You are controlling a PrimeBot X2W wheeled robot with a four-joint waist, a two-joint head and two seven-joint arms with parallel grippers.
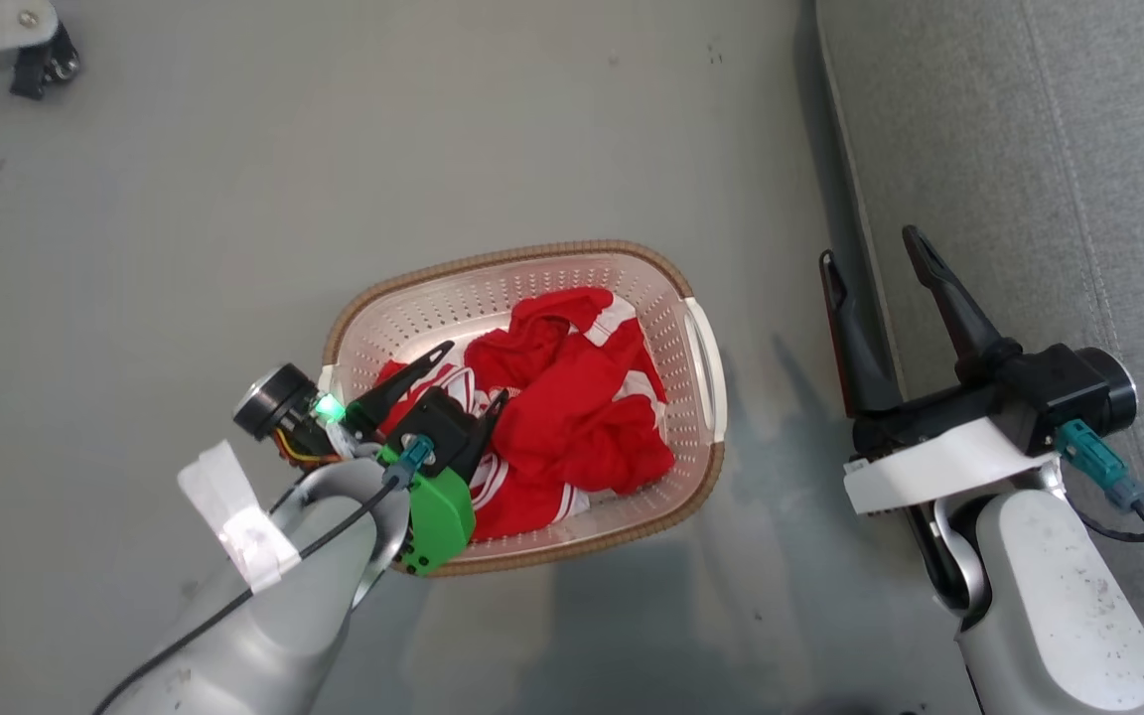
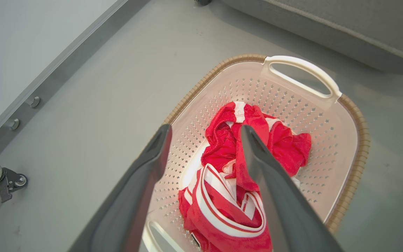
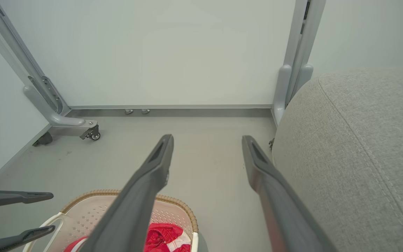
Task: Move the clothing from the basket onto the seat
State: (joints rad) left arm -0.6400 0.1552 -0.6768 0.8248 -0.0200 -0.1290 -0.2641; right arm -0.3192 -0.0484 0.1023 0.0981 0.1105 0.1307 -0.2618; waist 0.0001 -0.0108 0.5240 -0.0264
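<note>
Left gripper is nearest, on a pale forearm rising from the lower left of the head view, with a green fitting at the wrist and white tape round the forearm. Its two dark fingers are spread apart with nothing between them, tips over the clothing. In the left wrist view one finger lies across the red cloth; contact cannot be told. Clothing is a crumpled red heap with white stripes and trim, lying inside the basket, mostly in the middle and toward the near side, none hanging over the rim. Basket is cream and perforated, with a brown woven-look rim and a white handle at each end, and it stands on the grey floor. Seat is grey fabric with a stitched seam, to the right of the basket, near but apart, a strip of floor between them. Right gripper hangs at the seat's left edge, fingers wide apart and empty, one over the floor, the other over the cushion's edge. A metal frame with a castor sits at the top left, well apart from the basket.
</note>
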